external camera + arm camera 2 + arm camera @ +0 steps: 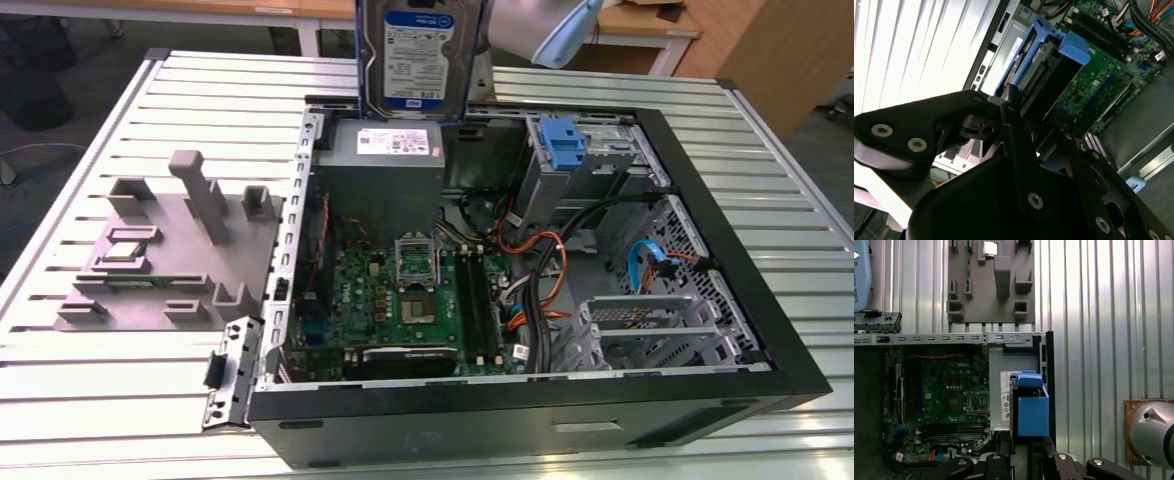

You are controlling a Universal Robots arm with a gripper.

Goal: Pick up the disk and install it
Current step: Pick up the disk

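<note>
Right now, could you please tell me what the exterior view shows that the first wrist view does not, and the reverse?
Exterior view: the disk upright with its label facing the camera, and the blue bracket at the case's far side.
First wrist view: the disk edge-on in its blue carrier, with the gripper shut on it.
Both: the motherboard, the power supply, the grey fixture plate and the slatted table.

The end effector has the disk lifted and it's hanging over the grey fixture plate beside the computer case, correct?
Not quite. The end effector holds the disk lifted, but over the power supply inside the open case, as the exterior view shows.
</note>
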